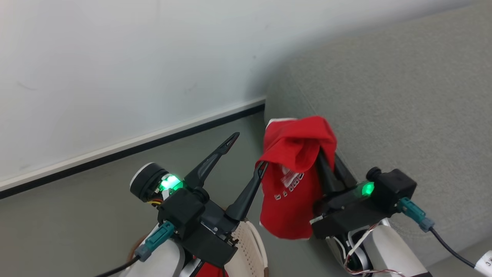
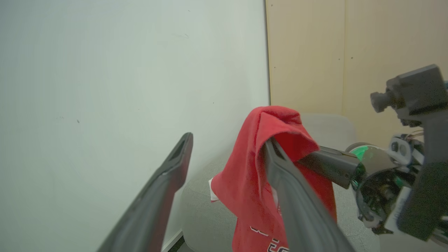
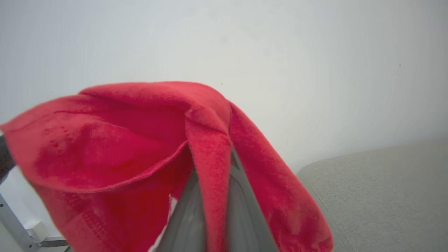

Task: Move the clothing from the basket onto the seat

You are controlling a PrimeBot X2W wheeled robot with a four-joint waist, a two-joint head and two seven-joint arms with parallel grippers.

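A red garment with small white print on its front is hanging bunched over the right hand. That hand's two fingers are pressing together on a fold of the cloth. In the right wrist view the fold is running down between the fingers. The garment is hanging in the air at the near edge of the seat, its lower part drooping between the two hands.

The left hand is standing with its fingers spread wide apart and gripping nothing. Its nearer fingertip is sitting just beside the garment's edge; whether it is touching the cloth I cannot tell. The basket is sitting low under this hand, its cream perforated wall partly hidden by the wrist.

Behind, a pale wall is meeting the grey floor along a baseboard with a dark strip. The seat's end is butting up to that wall. In the left wrist view a wooden panel is standing past the seat. Bare floor is lying open to the left of the left hand. The seat's broad grey fabric is lying open to the right of the right hand.
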